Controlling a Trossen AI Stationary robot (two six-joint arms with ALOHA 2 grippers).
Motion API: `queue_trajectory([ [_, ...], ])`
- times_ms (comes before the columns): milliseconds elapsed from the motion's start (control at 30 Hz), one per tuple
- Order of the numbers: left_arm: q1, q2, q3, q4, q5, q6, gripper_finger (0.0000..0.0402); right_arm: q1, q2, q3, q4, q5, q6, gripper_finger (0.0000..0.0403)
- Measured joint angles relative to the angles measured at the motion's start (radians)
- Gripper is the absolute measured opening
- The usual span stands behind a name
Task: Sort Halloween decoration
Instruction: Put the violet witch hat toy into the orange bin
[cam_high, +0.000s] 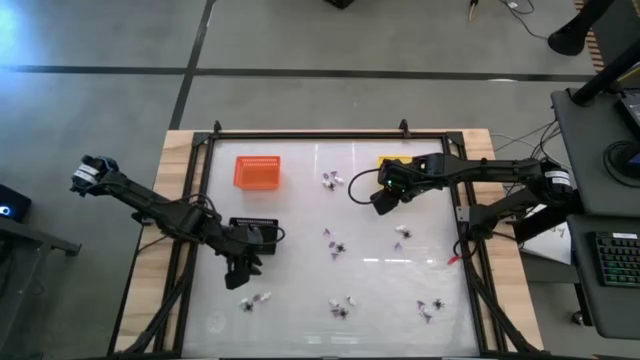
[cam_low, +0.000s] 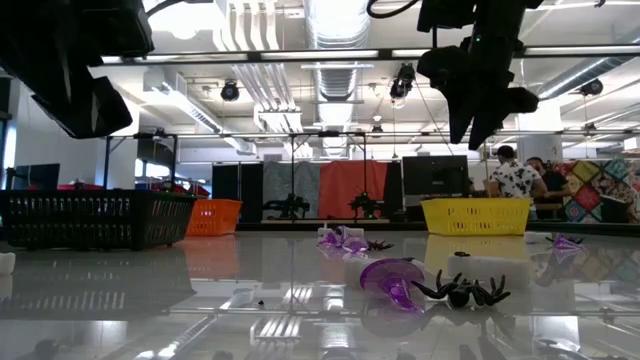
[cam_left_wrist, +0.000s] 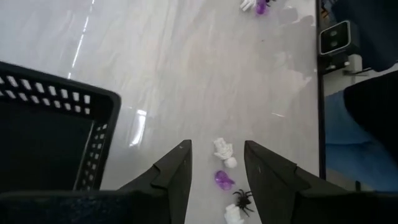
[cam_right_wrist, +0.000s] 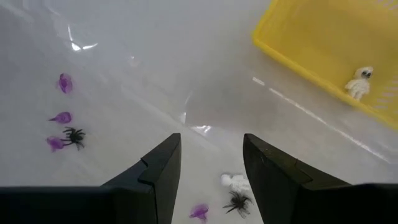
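Observation:
Halloween decorations lie scattered on the white table in small clusters: purple and white ones (cam_high: 333, 180), dark ones (cam_high: 337, 245), others near the front (cam_high: 342, 307). My left gripper (cam_high: 242, 278) hangs open over a white figure (cam_left_wrist: 222, 151), a purple piece (cam_left_wrist: 223, 180) and a black spider (cam_left_wrist: 242, 200). My right gripper (cam_high: 381, 206) hangs open beside the yellow basket (cam_right_wrist: 329, 50), above a white piece (cam_right_wrist: 235, 182) and a spider (cam_right_wrist: 237, 202). A white figure (cam_right_wrist: 359, 81) lies inside that basket.
An orange basket (cam_high: 257, 171) stands at the far left of the table. A black basket (cam_left_wrist: 50, 143) sits right beside my left gripper. A raised dark frame (cam_high: 330, 133) borders the table. People sit in the room beyond the table (cam_low: 515, 178).

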Motion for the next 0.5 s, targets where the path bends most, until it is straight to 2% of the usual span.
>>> queue_trajectory([
  [267,0.0,0.05,0.0,0.006,-0.005,0.007,0.0129,0.005,0.0,0.0,-0.002,-0.043,0.02,0.0164],
  [400,-0.016,0.093,0.0,0.012,0.001,-0.035,0.0129,0.005,0.0,0.0,-0.004,-0.112,0.022,0.0164],
  [500,-0.049,0.115,0.0,0.023,0.004,-0.075,0.0129,0.005,0.0,0.0,-0.008,-0.118,0.014,0.0164],
])
